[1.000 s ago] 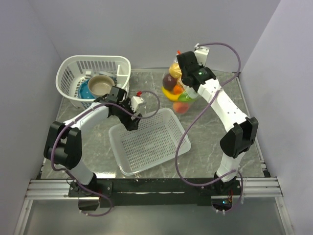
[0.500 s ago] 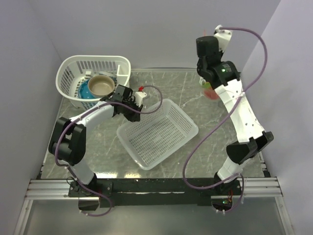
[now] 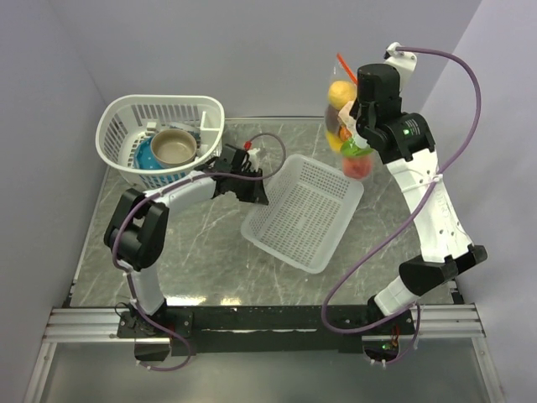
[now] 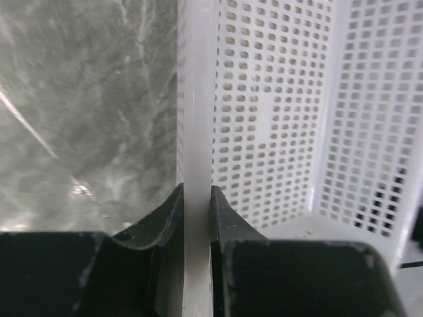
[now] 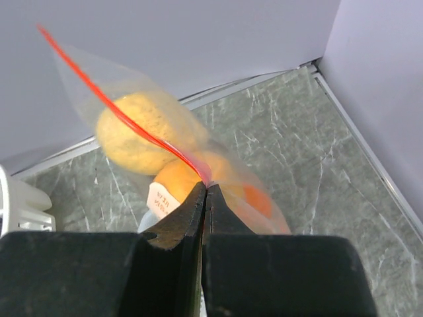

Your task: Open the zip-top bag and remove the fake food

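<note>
The bag (image 3: 346, 126) hangs in the air over the far right of the table (image 3: 210, 252). The food (image 5: 142, 135) is inside it, a yellow piece uppermost with orange and red ones below. The right gripper (image 5: 205, 191) is pinched tight on the bag's red zip strip (image 5: 112, 105), which looks sealed, though it is blurred. The left gripper (image 4: 196, 201) is clamped on the rim of a rectangular mesh basket (image 3: 306, 222) lying mid-table.
</note>
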Motion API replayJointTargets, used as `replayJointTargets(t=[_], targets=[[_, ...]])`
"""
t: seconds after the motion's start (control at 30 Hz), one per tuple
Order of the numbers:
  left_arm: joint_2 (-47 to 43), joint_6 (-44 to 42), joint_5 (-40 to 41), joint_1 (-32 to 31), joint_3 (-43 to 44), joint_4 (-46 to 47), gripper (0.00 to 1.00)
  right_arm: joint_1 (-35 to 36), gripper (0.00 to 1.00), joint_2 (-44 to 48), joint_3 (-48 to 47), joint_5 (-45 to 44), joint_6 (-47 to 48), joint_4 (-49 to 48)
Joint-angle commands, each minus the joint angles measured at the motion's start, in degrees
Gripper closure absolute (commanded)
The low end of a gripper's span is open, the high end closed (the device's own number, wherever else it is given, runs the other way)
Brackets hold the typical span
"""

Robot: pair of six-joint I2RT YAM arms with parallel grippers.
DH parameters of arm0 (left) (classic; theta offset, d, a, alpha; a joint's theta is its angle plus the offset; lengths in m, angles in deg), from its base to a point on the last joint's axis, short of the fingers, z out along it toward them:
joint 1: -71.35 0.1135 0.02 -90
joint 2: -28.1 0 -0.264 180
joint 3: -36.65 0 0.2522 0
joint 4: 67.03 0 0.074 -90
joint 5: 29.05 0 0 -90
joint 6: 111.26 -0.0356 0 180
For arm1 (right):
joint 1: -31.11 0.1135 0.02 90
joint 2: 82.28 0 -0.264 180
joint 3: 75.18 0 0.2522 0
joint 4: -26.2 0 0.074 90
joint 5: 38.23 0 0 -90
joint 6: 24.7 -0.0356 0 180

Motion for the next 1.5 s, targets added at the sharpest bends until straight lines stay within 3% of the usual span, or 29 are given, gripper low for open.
replayJointTargets(t=[0.0,0.17,0.23,0.3,0.33,0.37,0.5,0.57,0.77,1.03,1.17,1.33,1.47], targets=[[-2.78,16.08,0.14,0.05,-4.52,4.66,0.99,-0.48,1.00,1.56,-0.16,0.82,0.47,-1.64],[-7.71,21.11,1.81,0.40,-8.40,4.58,0.99,-0.39,1.00,0.60,0.20,2.48,0.12,-1.73],[-8.50,23.20,1.91,1.10,-9.63,5.53,0.95,-0.39,1.00,-0.89,-1.29,3.36,-0.23,-1.20],[-10.51,24.71,-1.69,2.33,-13.04,9.74,0.61,-0.39,1.00,-2.04,-3.39,4.85,-0.58,-0.50],[-11.14,25.76,-2.74,2.42,-14.11,10.98,0.35,-0.39,1.00,-3.35,-4.19,5.38,-0.67,-0.24],[-12.01,26.38,-5.10,3.21,-15.16,12.21,0.01,-0.48,1.00,-3.88,-5.07,6.35,-0.76,0.03],[-16.75,24.11,-8.02,5.67,-15.19,13.38,0.01,-0.04,1.00,-5.21,-8.68,13.97,-1.81,0.74],[-18.26,18.50,-10.30,6.29,-13.25,11.54,0.01,1.79,1.00,-3.72,-7.98,16.54,-1.12,-0.49],[-27.30,-7.68,-6.71,7.52,2.55,-13.49,0.01,13.65,1.00,-2.13,-9.11,18.83,4.86,-2.09],[-48.84,-35.55,6.45,8.66,8.02,-30.92,0.01,25.69,1.00,-2.48,-7.89,26.83,4.34,-3.31],[-58.50,-41.90,12.18,9.28,5.04,-29.61,0.01,29.13,1.00,-6.43,-11.66,28.76,5.48,-1.30],[-67.21,-46.47,6.74,9.28,4.26,-27.25,0.01,32.04,1.00,-9.42,-9.04,33.77,5.83,-4.27],[-67.66,-48.76,5.42,9.28,4.77,-29.24,0.01,34.32,1.00,-10.13,-3.77,36.32,6.18,-9.71]])
